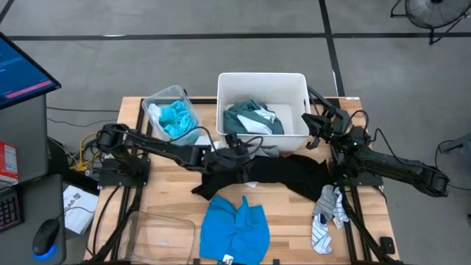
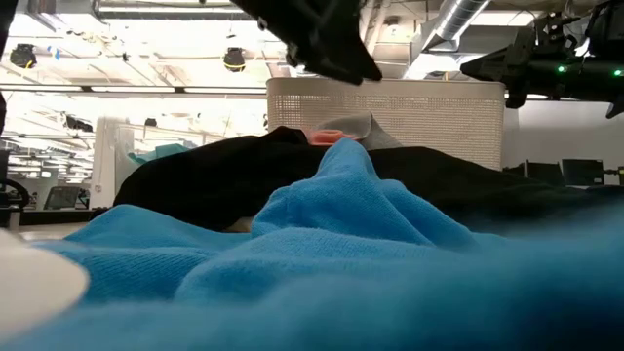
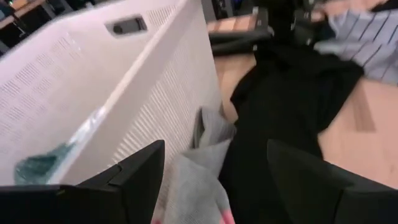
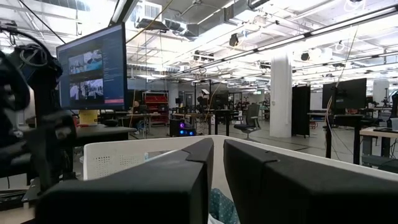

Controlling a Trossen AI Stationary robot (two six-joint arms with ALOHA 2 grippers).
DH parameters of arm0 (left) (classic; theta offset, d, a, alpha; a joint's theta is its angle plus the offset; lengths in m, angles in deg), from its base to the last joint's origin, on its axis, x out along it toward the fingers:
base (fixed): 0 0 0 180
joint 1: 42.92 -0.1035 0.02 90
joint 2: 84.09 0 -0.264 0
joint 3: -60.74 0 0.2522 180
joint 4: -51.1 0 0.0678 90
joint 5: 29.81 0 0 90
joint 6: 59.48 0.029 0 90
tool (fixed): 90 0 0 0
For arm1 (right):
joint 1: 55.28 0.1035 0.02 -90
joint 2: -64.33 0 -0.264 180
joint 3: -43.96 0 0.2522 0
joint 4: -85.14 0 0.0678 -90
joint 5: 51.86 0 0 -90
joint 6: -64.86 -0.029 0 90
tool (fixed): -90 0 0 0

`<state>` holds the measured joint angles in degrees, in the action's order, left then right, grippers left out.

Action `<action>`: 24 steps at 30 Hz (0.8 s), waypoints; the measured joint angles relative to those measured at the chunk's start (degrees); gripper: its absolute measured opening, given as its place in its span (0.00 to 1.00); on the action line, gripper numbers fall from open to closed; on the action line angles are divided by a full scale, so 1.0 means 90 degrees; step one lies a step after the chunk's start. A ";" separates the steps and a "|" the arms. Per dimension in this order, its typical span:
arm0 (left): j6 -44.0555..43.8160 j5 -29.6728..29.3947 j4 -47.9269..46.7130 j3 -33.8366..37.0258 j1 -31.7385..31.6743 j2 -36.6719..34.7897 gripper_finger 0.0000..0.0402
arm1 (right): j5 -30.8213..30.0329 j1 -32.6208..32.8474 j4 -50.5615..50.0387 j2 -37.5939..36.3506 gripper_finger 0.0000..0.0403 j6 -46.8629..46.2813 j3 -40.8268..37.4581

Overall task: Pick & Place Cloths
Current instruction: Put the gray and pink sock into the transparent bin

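Note:
My left gripper (image 1: pixel 239 152) (image 3: pixel 214 180) hangs open just in front of the white tub's near wall (image 3: pixel 143 106). It is above a small grey cloth (image 3: pixel 193 180) and the large black cloth (image 1: pixel 283 173) (image 3: pixel 286 106) spread on the table, with nothing between its fingers. Teal-green and white cloths (image 1: pixel 250 116) lie in the tub. A turquoise cloth (image 1: pixel 175 119) fills the clear bin (image 1: pixel 158 99) at the far left. A bright blue cloth (image 1: pixel 235 227) (image 2: pixel 370 263) and striped socks (image 1: pixel 326 215) lie near the front edge. My right gripper (image 1: pixel 316 121) (image 4: pixel 217 168) waits shut, raised beside the tub's right wall.
An empty clear bin (image 1: pixel 158 234) sits at the near left corner. The white tub (image 1: pixel 294 81) stands at the table's far middle. Bare wood shows left of the black cloth (image 1: pixel 165 188) and between the blue cloth and the socks (image 1: pixel 291 221).

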<state>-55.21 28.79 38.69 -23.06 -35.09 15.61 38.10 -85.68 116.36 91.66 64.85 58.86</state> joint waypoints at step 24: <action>-0.0356 -0.0294 -0.0572 0.0008 -0.0204 0.0432 0.04 | 0.0000 -0.0002 -0.0002 0.0002 0.09 -0.0001 -0.0001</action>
<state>-58.41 26.14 33.54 -22.99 -36.93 19.49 38.10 -85.69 116.35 91.68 64.84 58.86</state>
